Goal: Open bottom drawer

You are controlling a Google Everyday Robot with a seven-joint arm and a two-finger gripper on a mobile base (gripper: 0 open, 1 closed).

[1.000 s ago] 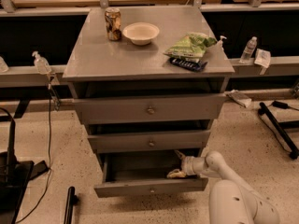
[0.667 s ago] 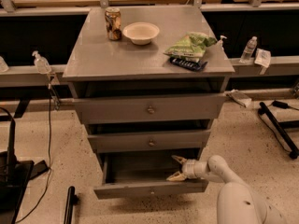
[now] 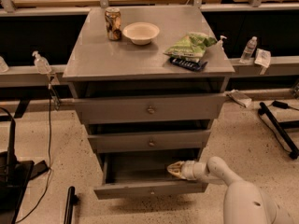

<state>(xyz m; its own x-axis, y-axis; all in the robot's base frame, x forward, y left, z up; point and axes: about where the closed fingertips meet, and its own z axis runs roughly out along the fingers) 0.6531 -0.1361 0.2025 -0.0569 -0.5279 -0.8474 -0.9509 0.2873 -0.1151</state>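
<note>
The grey cabinet [image 3: 149, 55] has three drawers. The bottom drawer [image 3: 149, 189] stands pulled out, its dark inside showing, with a small round knob at the centre of its front. The middle drawer [image 3: 150, 141] and the top drawer [image 3: 149, 108] stick out only a little. My gripper [image 3: 174, 170] reaches in from the lower right on the white arm [image 3: 233, 185]. Its tip lies inside the open bottom drawer, just behind the right part of the front panel.
On the cabinet top stand a can [image 3: 112, 24], a white bowl [image 3: 140, 32], a green chip bag [image 3: 190, 45] and a dark flat object [image 3: 188, 64]. A black stand [image 3: 9, 171] is at the left, black legs [image 3: 280, 127] at the right, a water bottle [image 3: 247, 49] behind.
The bottom drawer has stayed where it was. My gripper has shifted slightly left and toward the front inside it.
</note>
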